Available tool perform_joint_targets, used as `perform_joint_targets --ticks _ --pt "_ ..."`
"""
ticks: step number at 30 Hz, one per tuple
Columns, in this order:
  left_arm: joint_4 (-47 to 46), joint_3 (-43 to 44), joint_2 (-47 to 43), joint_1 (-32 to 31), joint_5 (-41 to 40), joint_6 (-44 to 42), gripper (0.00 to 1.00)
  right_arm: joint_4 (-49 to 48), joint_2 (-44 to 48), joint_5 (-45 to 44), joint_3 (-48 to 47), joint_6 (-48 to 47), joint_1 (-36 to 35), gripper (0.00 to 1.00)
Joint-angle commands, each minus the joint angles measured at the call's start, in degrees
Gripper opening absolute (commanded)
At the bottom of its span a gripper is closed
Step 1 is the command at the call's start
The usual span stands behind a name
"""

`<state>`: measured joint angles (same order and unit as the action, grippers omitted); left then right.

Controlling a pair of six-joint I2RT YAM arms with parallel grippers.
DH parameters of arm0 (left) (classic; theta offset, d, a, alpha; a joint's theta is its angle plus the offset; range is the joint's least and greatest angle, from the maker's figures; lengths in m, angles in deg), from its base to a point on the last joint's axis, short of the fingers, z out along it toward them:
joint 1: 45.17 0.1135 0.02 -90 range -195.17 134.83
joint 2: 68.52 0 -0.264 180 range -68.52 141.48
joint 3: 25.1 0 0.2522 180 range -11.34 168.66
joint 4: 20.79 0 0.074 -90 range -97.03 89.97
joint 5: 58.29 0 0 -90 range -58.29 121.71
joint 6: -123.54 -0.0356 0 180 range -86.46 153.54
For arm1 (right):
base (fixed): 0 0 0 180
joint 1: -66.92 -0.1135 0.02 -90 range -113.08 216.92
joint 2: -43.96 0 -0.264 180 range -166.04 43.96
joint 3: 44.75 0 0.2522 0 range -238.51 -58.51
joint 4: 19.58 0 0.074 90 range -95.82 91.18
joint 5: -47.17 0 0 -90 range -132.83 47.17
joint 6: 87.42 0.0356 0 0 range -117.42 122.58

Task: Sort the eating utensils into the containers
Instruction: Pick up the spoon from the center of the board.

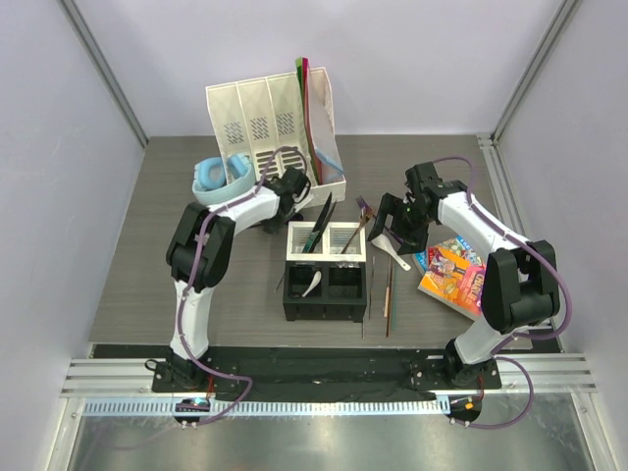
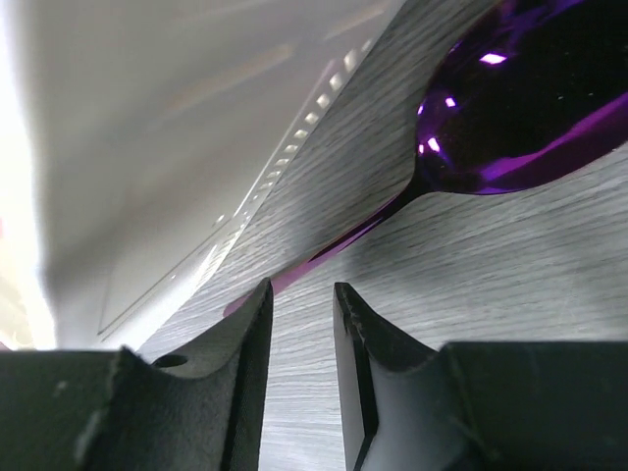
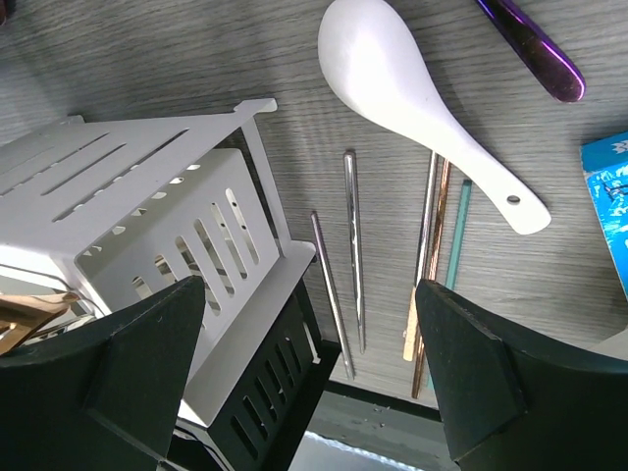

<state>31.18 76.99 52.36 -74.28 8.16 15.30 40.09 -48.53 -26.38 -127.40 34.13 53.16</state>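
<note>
The four-cell caddy (image 1: pixel 325 291) stands mid-table, white cells far and black cells near. A white soup spoon (image 1: pixel 312 285) lies in its left black cell, and black pieces (image 1: pixel 322 224) stand in a white cell. My left gripper (image 1: pixel 297 196) is low beside the file organiser. In the left wrist view its jaws (image 2: pixel 302 287) are narrowly apart and empty, just short of a purple spoon's (image 2: pixel 520 108) handle end. My right gripper (image 1: pixel 391 234) is wide open (image 3: pixel 309 289) over the caddy's right edge (image 3: pixel 177 226). Beyond it lie a white spoon (image 3: pixel 422 118), several chopsticks (image 3: pixel 353 245) and a purple handle (image 3: pixel 535 44).
The tall white file organiser (image 1: pixel 270 123) stands at the back, and its wall (image 2: pixel 147 147) is close on my left gripper's left. Blue headphones (image 1: pixel 221 177) lie beside it. A colourful book (image 1: pixel 451 275) lies to the right of the chopsticks (image 1: pixel 388 289).
</note>
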Motion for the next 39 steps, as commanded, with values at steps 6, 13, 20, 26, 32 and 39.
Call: perform_joint_targets --ticks 6,13,20,26,32,39 --pt "1.1 2.3 2.3 -0.1 -2.2 -3.8 0.32 -1.2 3.9 1.5 0.8 0.1 0.0 0.94" --pt "4.9 1.4 0.9 1.9 5.3 -5.2 0.27 -1.2 4.9 1.7 3.0 0.4 0.0 0.94" --pt "7.6 0.3 -0.7 4.3 11.2 -7.4 0.24 -1.3 5.2 1.9 3.3 0.6 0.0 0.94" --pt "5.9 -0.7 -1.5 4.8 7.5 -9.4 0.26 -1.0 6.0 1.7 3.9 0.7 0.0 0.93" --pt "0.4 -4.7 -2.5 3.7 -1.7 -10.7 0.30 -0.8 6.4 1.6 4.4 0.8 0.2 0.94" --pt "-2.3 -8.4 -2.8 3.6 -4.4 -14.6 0.31 -0.9 6.9 1.7 5.1 0.7 0.8 0.94"
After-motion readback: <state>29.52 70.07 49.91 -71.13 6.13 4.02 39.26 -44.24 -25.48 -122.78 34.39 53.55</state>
